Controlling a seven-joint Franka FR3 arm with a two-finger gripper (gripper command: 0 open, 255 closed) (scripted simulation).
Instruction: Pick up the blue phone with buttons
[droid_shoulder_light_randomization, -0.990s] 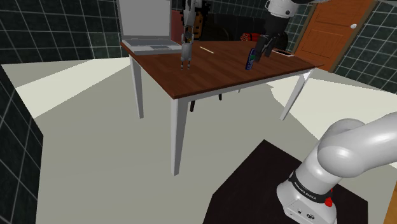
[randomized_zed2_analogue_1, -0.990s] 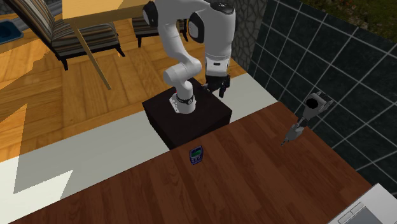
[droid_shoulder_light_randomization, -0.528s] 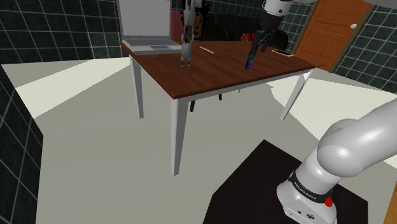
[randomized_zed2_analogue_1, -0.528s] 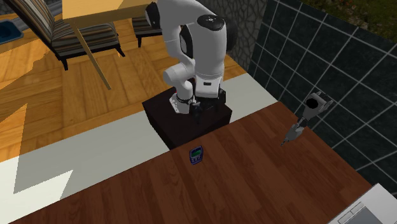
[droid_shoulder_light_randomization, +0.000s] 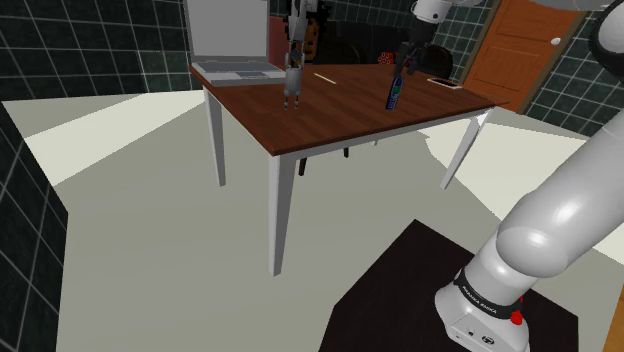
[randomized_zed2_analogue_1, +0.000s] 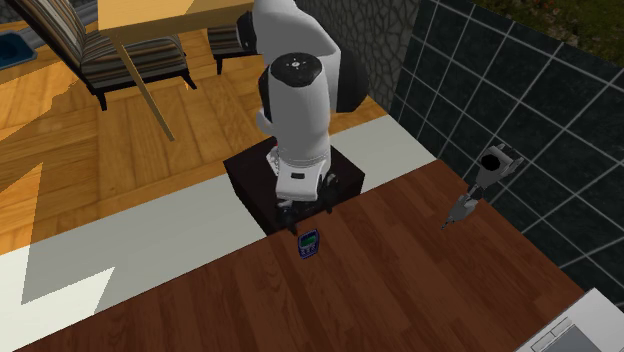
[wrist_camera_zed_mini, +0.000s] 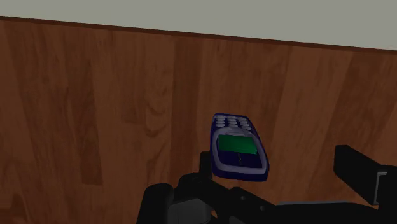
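Note:
The blue phone (droid_shoulder_light_randomization: 394, 92) with buttons and a green screen stands upright on the brown table (droid_shoulder_light_randomization: 330, 115), near the edge by the stand. It faces the second exterior view as blue phone (randomized_zed2_analogue_1: 308, 243). My black gripper (droid_shoulder_light_randomization: 405, 63) hangs just above it, at the table's edge in the second exterior view as gripper (randomized_zed2_analogue_1: 306, 216). Looking along the gripper (wrist_camera_zed_mini: 280, 170), the fingers stand apart, and the phone (wrist_camera_zed_mini: 238, 147) lies below them, close to one finger (wrist_camera_zed_mini: 205, 163). Neither finger touches it.
A grey metal tool (droid_shoulder_light_randomization: 292, 85) stands upright by the table's left edge, seen also as tool (randomized_zed2_analogue_1: 478, 182). A grey open laptop (droid_shoulder_light_randomization: 235, 66) sits at a far corner, with a thin stick (droid_shoulder_light_randomization: 323, 74) nearby and a flat white item (droid_shoulder_light_randomization: 445, 82) across the table. An orange door (droid_shoulder_light_randomization: 520, 50) is behind.
The arm has swung out from over its stand to the table's edge. The open gripper now hangs right above the phone. The phone has not moved.

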